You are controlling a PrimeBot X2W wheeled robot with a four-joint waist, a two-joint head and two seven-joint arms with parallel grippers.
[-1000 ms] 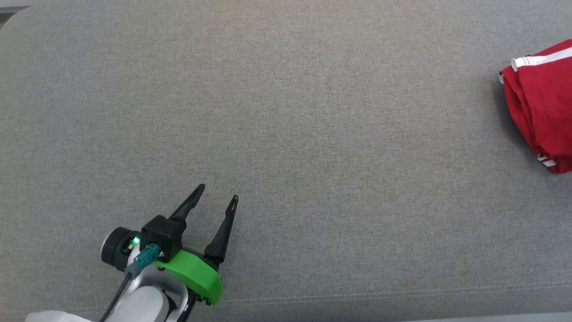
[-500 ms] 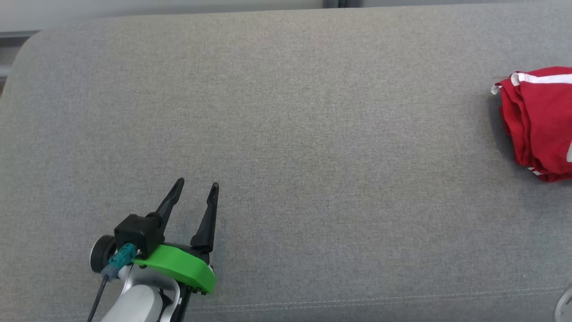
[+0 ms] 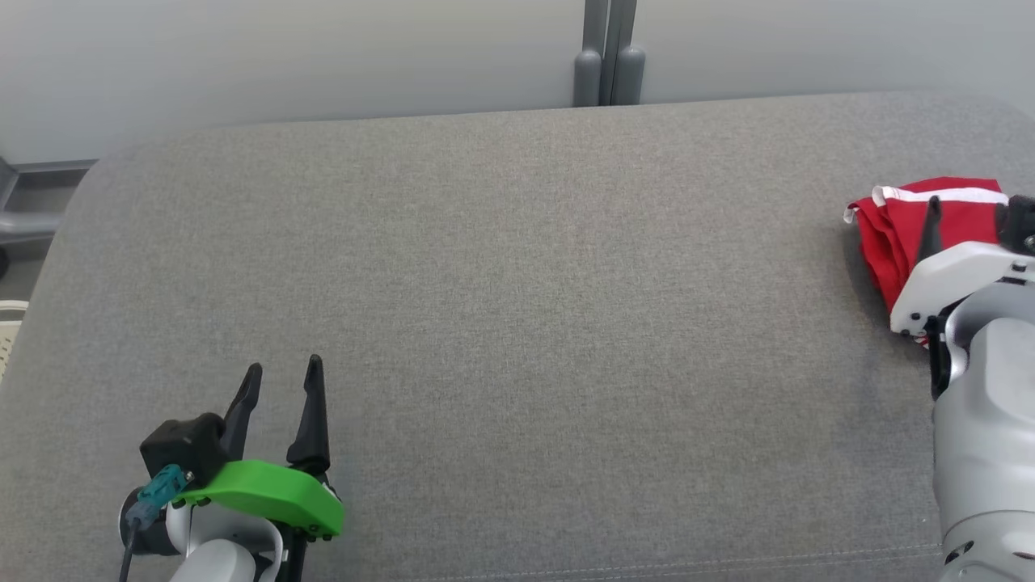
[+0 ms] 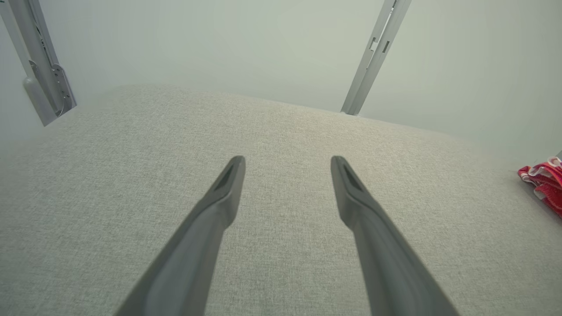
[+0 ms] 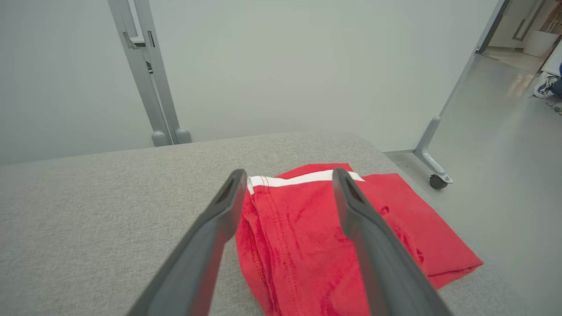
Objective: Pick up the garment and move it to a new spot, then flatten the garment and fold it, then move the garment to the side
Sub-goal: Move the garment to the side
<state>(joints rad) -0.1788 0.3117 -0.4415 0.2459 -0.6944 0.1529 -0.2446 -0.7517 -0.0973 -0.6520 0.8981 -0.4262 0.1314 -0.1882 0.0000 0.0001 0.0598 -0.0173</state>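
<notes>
seemingly just above the garment (image 5: 303,228), right gripper (image 5: 288,173) hangs spread.

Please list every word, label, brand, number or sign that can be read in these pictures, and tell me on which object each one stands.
None: no readable text in any view.
The red garment has a white stripe but no lettering or logo.
The grey cushioned surface and the green cover behind the left gripper are unmarked.
</notes>
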